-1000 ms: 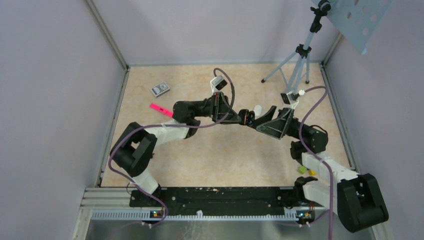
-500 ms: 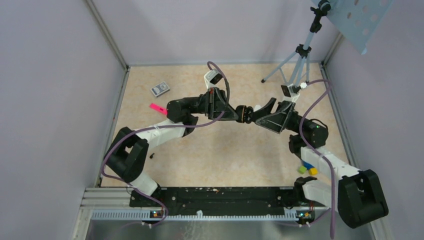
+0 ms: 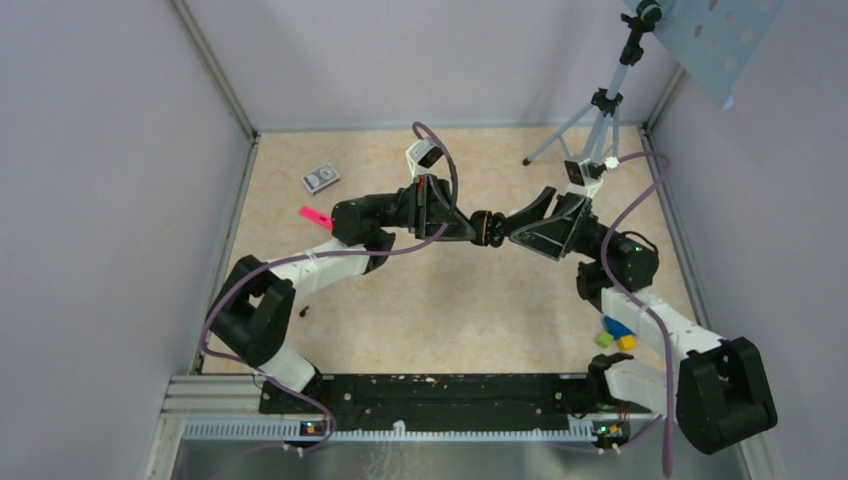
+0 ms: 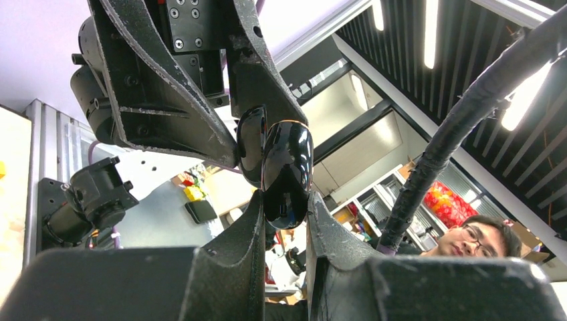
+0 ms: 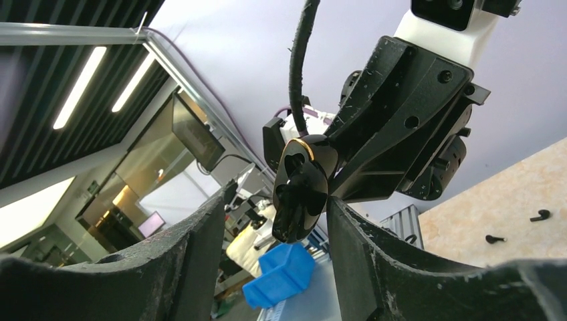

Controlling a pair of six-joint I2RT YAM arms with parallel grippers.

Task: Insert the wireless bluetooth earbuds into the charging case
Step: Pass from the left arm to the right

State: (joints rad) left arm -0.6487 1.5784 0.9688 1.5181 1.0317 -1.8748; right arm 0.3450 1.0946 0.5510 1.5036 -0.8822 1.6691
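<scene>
The charging case (image 3: pixel 487 228) is a glossy black pebble held in the air between the two grippers. My left gripper (image 3: pixel 476 228) is shut on it. In the left wrist view its fingertips (image 4: pixel 257 204) pinch the case's lower end (image 4: pixel 287 170), and the case looks slightly parted along its seam. My right gripper (image 3: pixel 502 230) faces it with its jaws open around the case's other end. In the right wrist view the case (image 5: pixel 301 187) lies near the right finger (image 5: pixel 341 214), with a wide gap to the other finger. No white earbuds are in view.
A small patterned box (image 3: pixel 320 178) and a pink strip (image 3: pixel 318 217) lie at the far left. A tripod (image 3: pixel 590 130) stands at the far right. Coloured blocks (image 3: pixel 615 335) sit by the right arm. Two tiny dark bits (image 5: pixel 538 215) lie on the tabletop.
Both grippers, joined at the case, have moved a little towards the far side. A white object seen behind them a second ago is now hidden.
</scene>
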